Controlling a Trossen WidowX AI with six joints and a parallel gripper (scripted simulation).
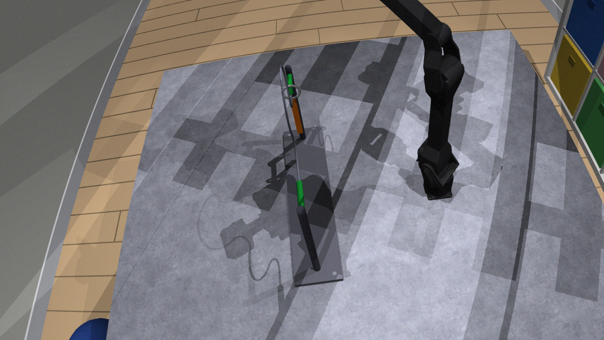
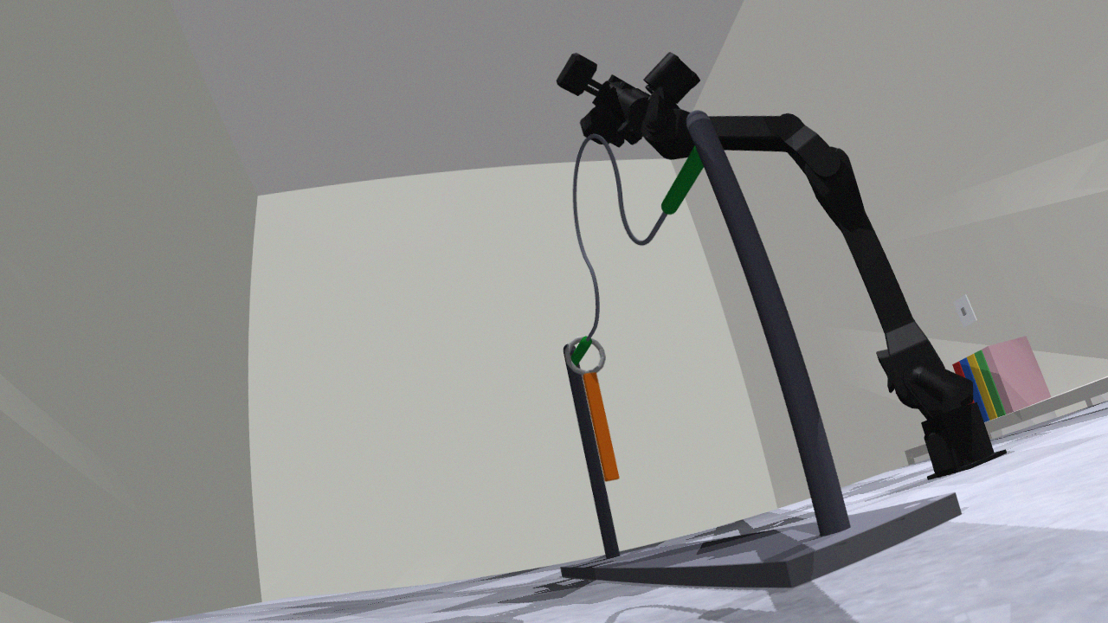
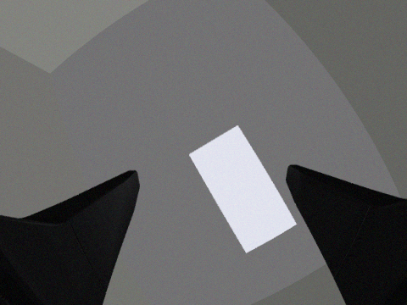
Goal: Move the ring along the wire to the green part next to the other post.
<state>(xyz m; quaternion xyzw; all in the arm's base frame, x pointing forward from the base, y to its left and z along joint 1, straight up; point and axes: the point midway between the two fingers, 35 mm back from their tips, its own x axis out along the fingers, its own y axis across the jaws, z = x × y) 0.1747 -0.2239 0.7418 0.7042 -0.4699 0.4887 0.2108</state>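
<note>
The grey ring point(image 1: 300, 91) point(image 2: 603, 356) hangs on the green part point(image 1: 289, 80) at the far post point(image 1: 302, 136) point(image 2: 599, 496). Its orange handle point(image 1: 297, 116) point(image 2: 601, 426) hangs down beside that post. The thin grey wire point(image 1: 296, 160) point(image 2: 575, 189) bends up and down towards the other green part point(image 1: 300, 192) point(image 2: 681, 184) at the near post point(image 1: 309, 238) point(image 2: 763, 310). My gripper point(image 3: 214, 176) is open and empty, high above the ring. It overlaps the wire's top bend in the exterior view; the gap cannot be told. It is outside the top view.
The posts stand on a grey base plate point(image 1: 314, 275) point(image 2: 875, 542). The arm point(image 1: 439, 114) point(image 2: 875, 255) rises from its base and reaches over; its forearm passes behind the near post's top in the exterior view. A shelf with coloured boxes point(image 1: 570, 76) stands at the right.
</note>
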